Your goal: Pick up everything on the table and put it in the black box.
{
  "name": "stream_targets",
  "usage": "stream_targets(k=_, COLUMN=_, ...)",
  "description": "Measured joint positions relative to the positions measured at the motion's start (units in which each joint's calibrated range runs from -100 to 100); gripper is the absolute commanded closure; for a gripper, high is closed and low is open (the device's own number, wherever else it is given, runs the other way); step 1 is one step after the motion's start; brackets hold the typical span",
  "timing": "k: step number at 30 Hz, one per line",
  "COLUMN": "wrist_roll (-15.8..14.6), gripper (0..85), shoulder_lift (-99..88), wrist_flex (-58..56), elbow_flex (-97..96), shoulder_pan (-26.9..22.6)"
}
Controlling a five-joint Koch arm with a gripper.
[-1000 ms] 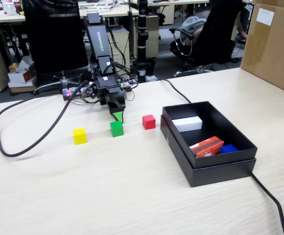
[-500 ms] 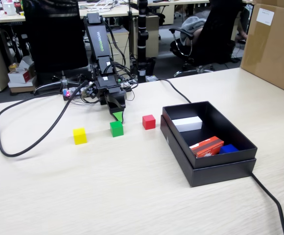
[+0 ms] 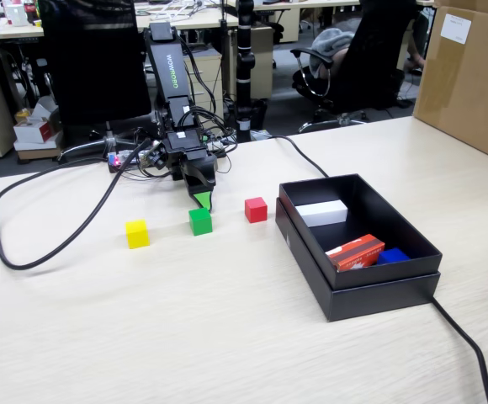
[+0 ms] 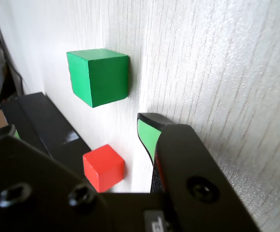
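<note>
Three small cubes lie on the pale wood table: yellow, green and red. The black box stands to their right in the fixed view. My gripper hangs open just behind the green cube, tips down, holding nothing. From the wrist view I see the green cube ahead of the gripper. The red cube and the black box wall show between the spread fingers, and one green pad is visible. The yellow cube is outside the wrist view.
Inside the black box lie a white block, an orange-red packet and something blue. A big cardboard box stands at the right. Black cables loop over the table's left side, and another cable trails past the box's front corner.
</note>
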State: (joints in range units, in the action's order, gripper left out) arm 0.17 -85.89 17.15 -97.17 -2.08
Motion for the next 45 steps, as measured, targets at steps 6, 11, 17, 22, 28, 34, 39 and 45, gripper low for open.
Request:
stream_targets(k=6, wrist_roll=0.0, gripper=37.0, shoulder_lift=0.0, wrist_flex=0.0, elbow_flex=0.0, shoulder_pan=0.0)
stream_targets(k=11, wrist_roll=0.0, gripper=37.0, shoulder_lift=0.0, wrist_flex=0.0, elbow_flex=0.0, shoulder_pan=0.0)
stream_targets(k=17, wrist_roll=0.0, gripper=37.0, shoulder_lift=0.0, wrist_flex=0.0, elbow_flex=0.0, shoulder_pan=0.0)
stream_targets(k=22, wrist_roll=0.0, gripper=37.0, shoulder_lift=0.0, wrist_flex=0.0, elbow_flex=0.1, shoulder_pan=0.0)
stream_targets(k=28, wrist_roll=0.0, gripper=37.2, shoulder_lift=0.0, wrist_flex=0.0, elbow_flex=0.0, shoulder_pan=0.0)
stream_targets(k=34, wrist_roll=0.0, gripper=36.8, shoulder_lift=0.0, wrist_flex=0.0, elbow_flex=0.0, shoulder_pan=0.0)
stream_targets(k=39, wrist_roll=0.0, gripper=36.8, shoulder_lift=0.0, wrist_flex=0.0, elbow_flex=0.1, shoulder_pan=0.0)
stream_targets(k=45, wrist_roll=0.2, gripper=36.4, shoulder_lift=-12.2, wrist_flex=-10.5, elbow_flex=1.6, shoulder_pan=-0.1)
